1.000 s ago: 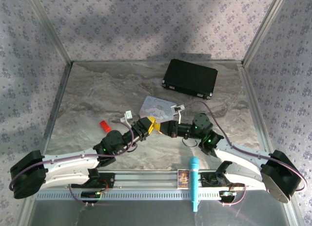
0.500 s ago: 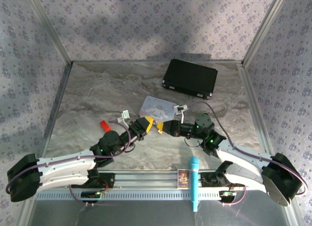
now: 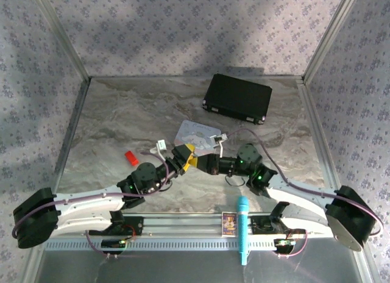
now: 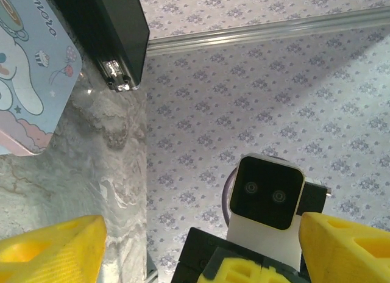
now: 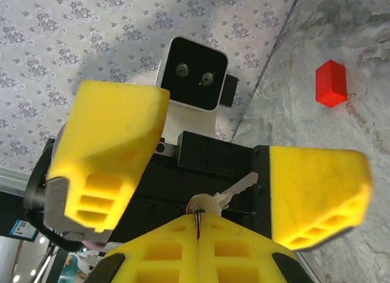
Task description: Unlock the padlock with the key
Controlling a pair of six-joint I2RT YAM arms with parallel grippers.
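Note:
My right gripper (image 5: 198, 219) is shut on the key (image 5: 226, 196); the silvery head sits at the yellow fingertips and the toothed blade points up and right. Facing it, my left gripper (image 5: 214, 164) stands open, its yellow fingers (image 5: 114, 133) spread wide on either side of the key with nothing held between them. From above, the two grippers meet tip to tip at mid-table, left gripper (image 3: 185, 157) and right gripper (image 3: 202, 163). In the left wrist view my left gripper (image 4: 204, 249) is open toward the right wrist's camera (image 4: 268, 193). The padlock is hidden.
A pale blue tin (image 3: 196, 135) lies just behind the grippers. A black case (image 3: 237, 98) sits at the back right. A small red block (image 3: 131, 157) lies just behind the left arm. A blue microphone (image 3: 242, 229) and a small card (image 3: 229, 222) rest on the front rail.
My left gripper has gone from nearly shut to wide open. Both grippers are still tip to tip. The right gripper stays shut on the key.

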